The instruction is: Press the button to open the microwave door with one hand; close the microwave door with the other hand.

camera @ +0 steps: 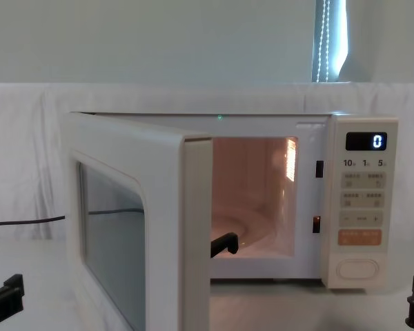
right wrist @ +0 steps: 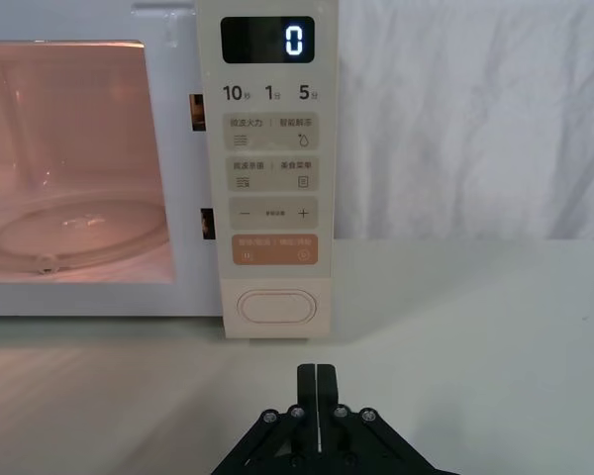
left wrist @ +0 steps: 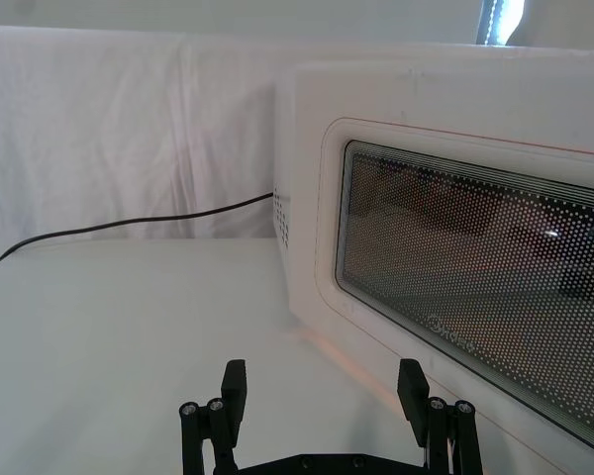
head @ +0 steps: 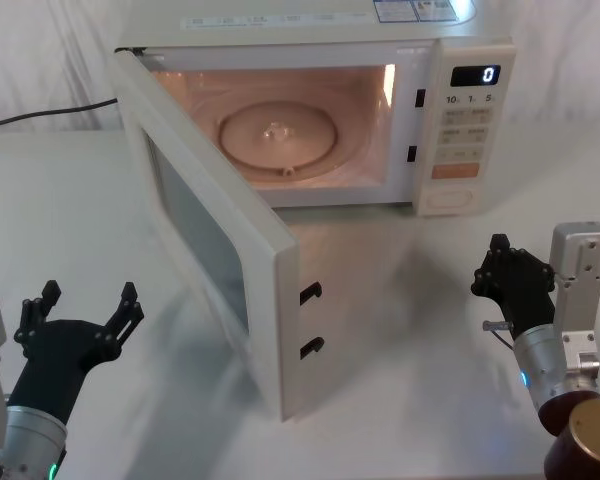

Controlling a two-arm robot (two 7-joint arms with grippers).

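I see a white worktop [head: 70,230] against white drapes [left wrist: 129,129]. My left tool [left wrist: 322,391] is spread beside the microwave door [head: 220,250], which stands open; my right tool [right wrist: 317,381] is pressed together facing the button [right wrist: 276,307].

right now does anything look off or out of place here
Nothing looks damaged or spilled. The microwave door stands swung wide open with the cavity lit and the glass turntable seated flat. The left tool is open beside the door; the right tool is shut, back from the button.

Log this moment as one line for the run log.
cream microwave door: swung open | large cream button: untouched | left gripper: open, beside door | right gripper: shut, before button
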